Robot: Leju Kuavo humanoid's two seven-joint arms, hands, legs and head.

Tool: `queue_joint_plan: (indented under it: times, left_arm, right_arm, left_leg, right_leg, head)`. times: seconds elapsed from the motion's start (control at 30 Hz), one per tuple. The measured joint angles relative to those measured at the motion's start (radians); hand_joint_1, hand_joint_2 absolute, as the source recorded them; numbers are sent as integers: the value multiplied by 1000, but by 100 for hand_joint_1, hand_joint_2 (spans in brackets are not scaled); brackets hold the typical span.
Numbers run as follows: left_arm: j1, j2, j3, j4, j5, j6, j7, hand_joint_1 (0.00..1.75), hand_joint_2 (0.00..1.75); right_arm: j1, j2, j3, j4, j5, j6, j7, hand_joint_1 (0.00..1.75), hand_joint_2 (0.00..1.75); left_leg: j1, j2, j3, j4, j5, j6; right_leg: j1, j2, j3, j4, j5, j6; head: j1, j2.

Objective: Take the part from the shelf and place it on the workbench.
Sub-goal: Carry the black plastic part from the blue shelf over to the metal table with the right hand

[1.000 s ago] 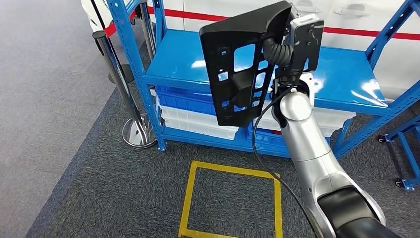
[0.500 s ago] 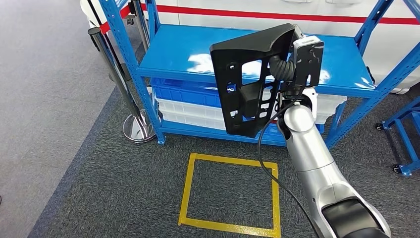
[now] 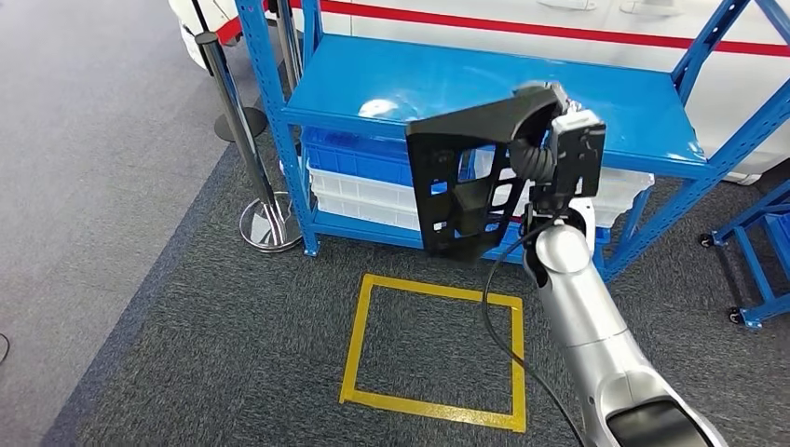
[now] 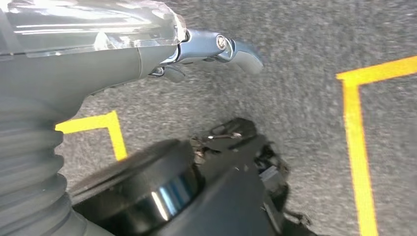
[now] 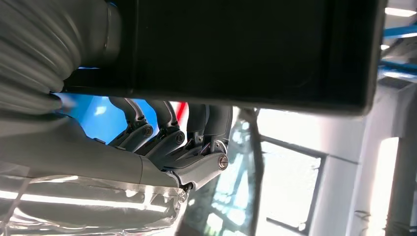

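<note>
The part is a flat black plastic panel with several cut-outs, held upright in the air in front of the blue shelf. My right hand grips it at its upper right edge, at the end of the raised silver arm. In the right wrist view the dark fingers curl up against the part's black surface. My left hand hangs over the grey carpet with its fingers extended and nothing in them.
Blue and white crates sit on the lower shelf level. A yellow tape square marks the carpet in front of the shelf. A chrome stanchion post stands to the left and a blue wheeled frame to the right.
The whole picture has shifted, so the camera has moved. The part stays in my right hand and now sits lower against the shelf top than before.
</note>
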Motion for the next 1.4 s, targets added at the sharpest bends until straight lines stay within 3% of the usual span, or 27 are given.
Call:
queue_joint_plan:
  times: [0.03, 0.07, 0.13, 0.2, 0.3, 0.33, 0.37, 0.43, 0.47, 0.5, 0.53, 0.57, 0.6, 0.67, 0.73, 0.83, 0.9, 0.97, 1.0, 1.03, 1.07, 1.13, 1.2, 1.23, 1.33, 1.4]
  left_arm:
    - [2, 0, 0, 0, 0, 2, 0, 0, 175]
    - [3, 0, 0, 0, 0, 3, 0, 0, 175]
    - [3, -1, 0, 0, 0, 5, 0, 0, 175]
    - [3, -2, 0, 0, 0, 7, -1, 0, 175]
    - [6, -3, 4, 0, 0, 14, -1, 0, 175]
    - [8, -3, 6, 0, 0, 18, -1, 0, 175]
    - [9, -3, 8, 0, 0, 22, 0, 0, 175]
    - [11, -3, 13, 0, 1, 34, 6, 0, 175]
    - [12, -3, 17, 0, 1, 41, 10, 0, 175]
    - [12, -3, 21, 0, 2, 51, 15, 0, 175]
    - [12, -4, 24, 0, 2, 63, 20, 0, 175]
    - [13, -5, 26, 0, 1, 77, 26, 0, 175]
    - [13, -6, 28, 0, 1, 90, 33, 0, 175]
    - [14, -6, 31, -2, 0, 110, 43, 0, 175]
    - [16, -6, 33, -4, -1, 115, 48, 0, 175]
    - [21, -7, 37, -5, -4, 116, 52, 0, 175]
    - [24, -9, 39, -6, -12, 115, 52, 0, 175]
    - [25, -10, 40, -6, -22, 113, 52, 0, 175]
    - [26, -11, 40, -6, -27, 112, 52, 0, 175]
    - [27, -12, 39, -6, -32, 112, 51, 0, 175]
    - [27, -13, 39, -6, -36, 111, 50, 0, 175]
    - [25, -15, 39, -6, -43, 110, 47, 0, 175]
    - [23, -15, 39, -7, -51, 110, 45, 0, 175]
    - [23, -14, 39, -7, -55, 111, 45, 0, 175]
    - [21, -14, 39, -7, -68, 116, 49, 0, 175]
    - [18, -14, 39, -7, -73, 121, 53, 0, 175]
  right_arm:
    - [35, 0, -7, -3, 10, -5, -16, 175, 175]
    - [71, -1, -14, -6, 19, -10, -34, 175, 175]
    - [139, 0, -33, -17, 19, -16, -69, 175, 175]
    - [207, 1, -67, -26, -5, -12, -97, 175, 175]
    - [311, 7, -137, -17, -48, 27, -147, 175, 175]
    - [340, 13, -158, -10, -54, 42, -163, 175, 175]
    - [367, 20, -178, -4, -56, 54, -175, 175, 175]
    - [418, 36, -212, 6, -53, 67, -185, 175, 175]
    - [443, 44, -225, 10, -48, 69, -187, 175, 175]
    - [467, 52, -236, 13, -43, 69, -187, 175, 175]
    - [492, 62, -246, 14, -38, 67, -188, 175, 175]
    - [516, 72, -255, 15, -34, 65, -190, 175, 175]
    - [538, 82, -264, 15, -31, 64, -194, 175, 175]
    - [578, 101, -278, 16, -27, 63, -200, 175, 175]
    - [605, 118, -289, 21, -26, 66, -205, 175, 175]
    - [635, 138, -306, 37, -25, 71, -216, 175, 175]
    - [652, 147, -315, 47, -21, 71, -226, 175, 175]
    - [662, 153, -322, 56, -10, 70, -233, 175, 175]
    - [665, 155, -326, 59, 1, 68, -235, 175, 175]
    - [666, 156, -328, 62, 19, 63, -236, 175, 175]
    - [665, 155, -330, 62, 42, 58, -234, 175, 175]
    - [659, 144, -331, 52, 85, 49, -221, 175, 175]
    - [646, 122, -334, 28, 111, 44, -203, 175, 175]
    - [637, 108, -337, 12, 118, 40, -194, 175, 175]
    - [596, 54, -356, -39, 129, 27, -149, 175, 175]
    - [553, 5, -374, -72, 137, 27, -111, 175, 175]
  left_leg:
    - [-1, 0, -11, 2, 6, -1]
    - [-3, -1, -20, 5, 12, -2]
    - [-6, -2, -37, 11, 21, -7]
    - [-7, -3, -42, 14, 29, -17]
    - [-4, -5, -44, 10, 40, -35]
    - [-4, -4, -49, 18, 28, -41]
    - [-3, -4, -59, 44, -2, -47]
    - [1, -3, -91, 150, -95, -58]
    - [3, -3, -106, 214, -134, -62]
    - [4, -3, -112, 262, -154, -66]
    - [5, -2, -103, 281, -153, -68]
    - [6, -2, -75, 260, -133, -68]
    - [6, -2, -29, 205, -107, -66]
    - [2, -3, 70, 63, -87, -55]
    - [-3, -4, 108, -5, -94, -44]
    - [-2, -1, 99, -20, -72, -25]
    - [3, 3, 83, -29, -48, -11]
    - [1, 4, 60, -27, -30, -7]
    - [1, 5, 48, -26, -22, -8]
    - [1, 6, 36, -23, -16, -9]
    - [1, 7, 25, -18, -10, -12]
    - [3, 7, 5, -6, -2, -18]
    - [1, 7, -8, 7, 4, -28]
    - [-1, 7, -13, 11, 8, -34]
    - [-3, 5, -27, 18, 14, -51]
    - [-2, 4, -55, 76, -36, -59]
  right_leg:
    - [0, 0, 12, 5, 7, -1]
    - [0, 0, 44, -28, 29, -3]
    - [5, -1, 141, -165, 63, -15]
    - [13, -3, 198, -256, 71, -28]
    - [17, -6, 199, -278, 83, -46]
    - [14, -7, 195, -283, 92, -54]
    - [10, -9, 189, -288, 102, -61]
    - [7, -9, 171, -291, 119, -70]
    - [8, -10, 160, -290, 126, -71]
    - [8, -10, 150, -288, 133, -70]
    - [9, -10, 138, -285, 140, -69]
    - [9, -11, 127, -281, 146, -66]
    - [9, -10, 116, -276, 151, -64]
    - [9, -10, 100, -267, 161, -56]
    - [9, -9, 95, -264, 171, -44]
    - [7, -6, 89, -263, 175, -26]
    - [4, -2, 66, -205, 108, -18]
    - [2, -1, 30, -82, 13, -12]
    - [1, -1, 19, -27, -11, -9]
    - [0, -1, 22, 1, -13, -6]
    - [-2, -1, 43, -7, 5, -5]
    - [-8, -1, 135, -125, 46, -2]
    - [-6, 3, 208, -235, 56, -9]
    - [-4, 6, 219, -258, 52, -16]
    - [-4, 7, 202, -261, 65, -41]
    - [-7, 5, 186, -264, 79, -58]
  head:
    - [0, 0]
    - [0, 0]
    - [0, 0]
    - [-1, 0]
    - [1, 0]
    - [1, 0]
    - [0, 0]
    - [-1, 0]
    - [-2, 0]
    - [-1, 0]
    - [-1, 0]
    - [-2, 0]
    - [-2, 0]
    - [-1, 0]
    - [-1, 0]
    - [-1, 0]
    - [0, 0]
    - [2, 0]
    - [2, 0]
    - [1, 0]
    - [1, 0]
    - [1, 0]
    - [1, 0]
    - [0, 0]
    - [0, 0]
    - [-1, 0]
